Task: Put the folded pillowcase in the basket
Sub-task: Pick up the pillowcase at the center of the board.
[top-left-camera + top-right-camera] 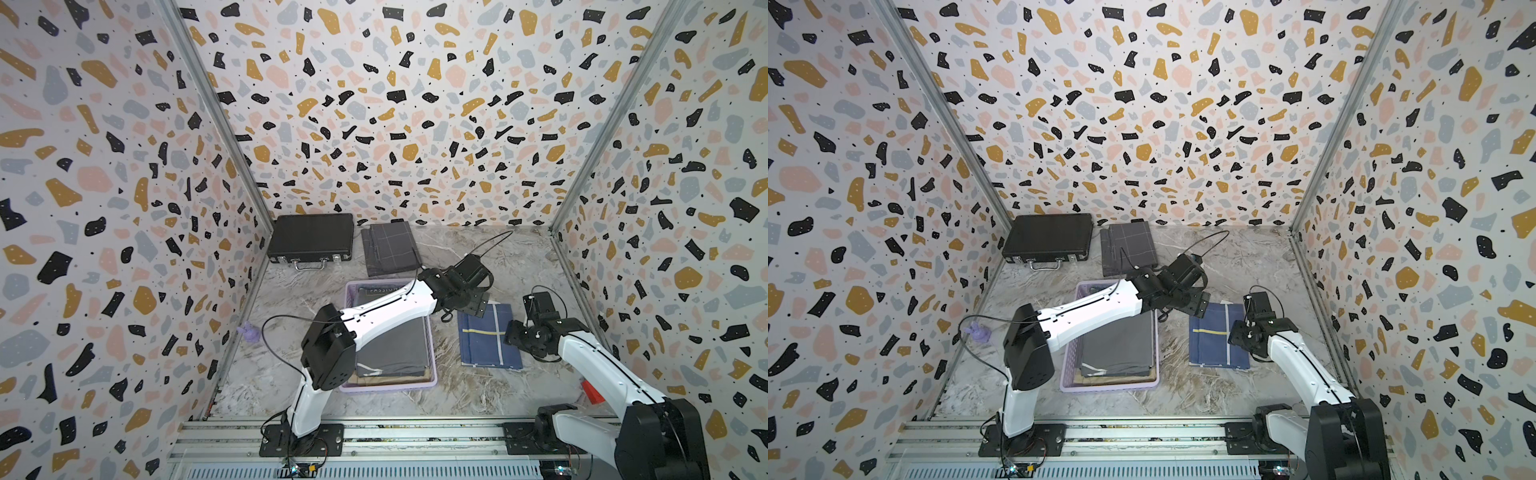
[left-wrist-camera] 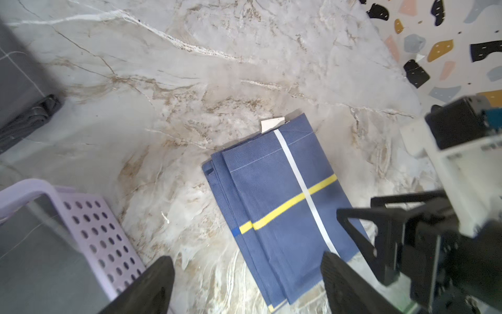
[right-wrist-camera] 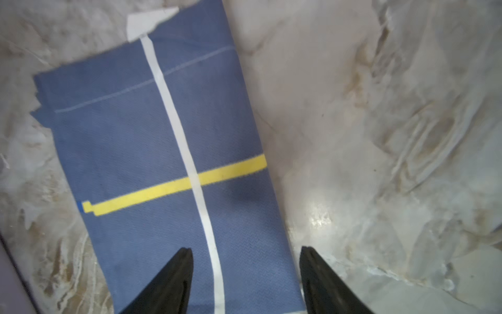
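Your left end effector [image 2: 245, 257] and right end effector [image 3: 245, 248] hover open over the folded pillowcase [image 3: 135, 136] beside the basket [image 2: 100, 231]; next, probably pinch its edges and lift.

- A robot test cell, not a lived-in room: terrazzo-print panel walls [image 1: 104, 166] close off the left, far and right sides.
- Bare aluminium corner posts [image 1: 214, 104].
- Marble-look tabletop [image 1: 498, 257]; left arm [image 1: 386, 309] and right arm [image 1: 602, 365] bolted to a slotted metal rail [image 1: 415, 434] along the near edge.
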You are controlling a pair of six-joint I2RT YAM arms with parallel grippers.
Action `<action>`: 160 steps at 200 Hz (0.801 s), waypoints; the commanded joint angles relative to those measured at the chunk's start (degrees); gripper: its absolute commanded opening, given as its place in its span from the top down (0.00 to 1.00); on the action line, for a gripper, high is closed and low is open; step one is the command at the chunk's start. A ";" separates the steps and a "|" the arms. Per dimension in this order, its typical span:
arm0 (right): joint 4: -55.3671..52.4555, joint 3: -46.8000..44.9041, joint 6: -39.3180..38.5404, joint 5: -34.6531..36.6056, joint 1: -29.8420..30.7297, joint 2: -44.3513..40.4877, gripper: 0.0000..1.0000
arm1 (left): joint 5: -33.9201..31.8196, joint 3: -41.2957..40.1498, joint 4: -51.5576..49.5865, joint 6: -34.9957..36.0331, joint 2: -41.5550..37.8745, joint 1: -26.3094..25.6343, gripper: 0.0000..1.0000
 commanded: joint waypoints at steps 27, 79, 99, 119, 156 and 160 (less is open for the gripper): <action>-0.78 -6.94 0.36 -2.32 -0.21 -6.83 0.27 | -0.61 11.77 -5.30 -1.50 12.72 1.40 0.09; -3.70 -6.20 1.73 -1.94 -0.27 -10.72 0.25 | 1.85 15.34 -4.95 -4.36 20.88 4.61 0.09; -3.68 -6.34 1.57 -1.97 -0.29 -10.33 0.25 | 6.26 16.79 -3.30 -4.86 23.62 5.97 0.09; -3.39 -6.28 1.64 -1.48 -0.27 -9.69 0.25 | 10.07 18.04 -1.74 -5.12 25.55 6.16 0.11; -3.41 -6.55 2.61 0.47 -0.42 -9.41 0.25 | 15.42 15.18 2.76 -6.50 25.89 6.17 0.24; -3.38 -6.68 2.85 0.78 -0.50 -9.40 0.25 | 15.97 14.81 3.21 -6.55 25.91 6.14 0.27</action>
